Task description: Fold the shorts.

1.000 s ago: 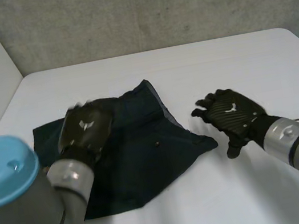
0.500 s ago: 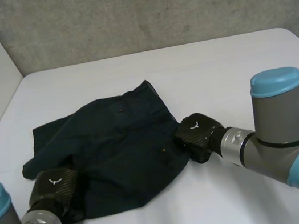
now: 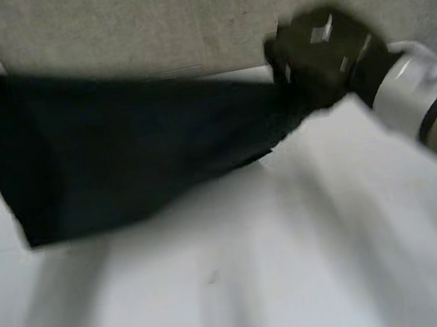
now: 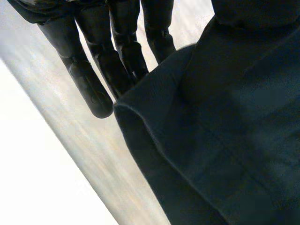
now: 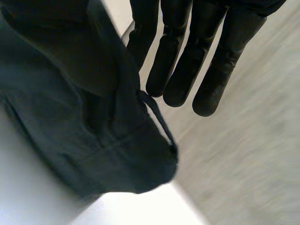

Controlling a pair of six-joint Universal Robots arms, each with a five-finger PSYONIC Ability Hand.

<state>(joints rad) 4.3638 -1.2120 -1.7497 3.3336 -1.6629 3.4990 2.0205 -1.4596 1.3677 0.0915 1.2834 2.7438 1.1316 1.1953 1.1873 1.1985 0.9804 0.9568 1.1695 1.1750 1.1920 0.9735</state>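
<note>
While stretching above white table (image 3: 307,283), dark woven shorts (image 3: 131,145) w/ stitched hem are hanging btwn L hand (image 4: 86,79) & R hand (image 5: 229,51), each pinching cloth, straight fingers vs thumb.

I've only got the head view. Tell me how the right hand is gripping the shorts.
Observer: In its wrist view, the right hand has straight fingers. The dark navy cloth shorts are pinched on the thumb side, and a bunched corner hangs beside the fingertips.
Operator: Now report the left hand.
Observer: In its wrist view, the left hand also has straight fingers. A folded, hemmed edge of the shorts lies over the fingers nearest the thumb.
</note>
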